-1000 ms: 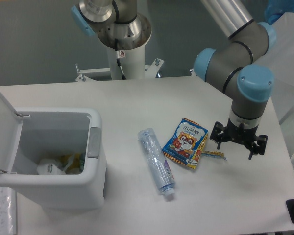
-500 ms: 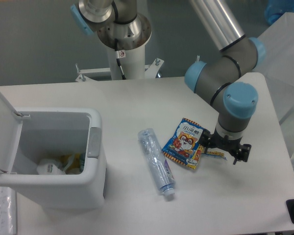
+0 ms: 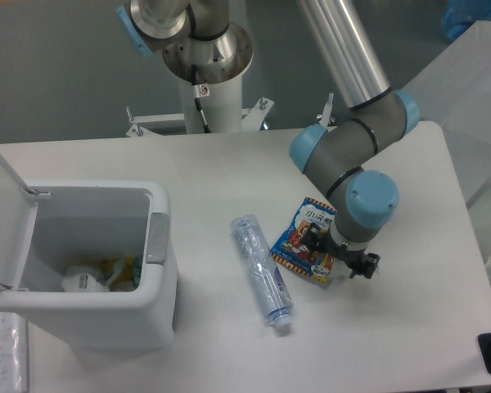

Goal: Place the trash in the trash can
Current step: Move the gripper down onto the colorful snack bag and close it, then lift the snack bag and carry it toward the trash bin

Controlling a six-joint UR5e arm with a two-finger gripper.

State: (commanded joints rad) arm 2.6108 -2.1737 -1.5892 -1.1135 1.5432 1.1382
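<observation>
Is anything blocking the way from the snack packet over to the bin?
On the table, the crushed bottle lies between the snack packet and the trash can; a lifted carry should clear it. The lid stands open. The gripper is over the packet.

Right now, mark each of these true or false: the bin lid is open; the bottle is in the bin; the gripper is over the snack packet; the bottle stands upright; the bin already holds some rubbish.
1. The bin lid is open. True.
2. The bottle is in the bin. False: it lies on the table, right of the bin.
3. The gripper is over the snack packet. True: it is at the packet's right edge.
4. The bottle stands upright. False: it lies flat on its side.
5. The bin already holds some rubbish. True: white and yellow rubbish shows at its bottom.
</observation>
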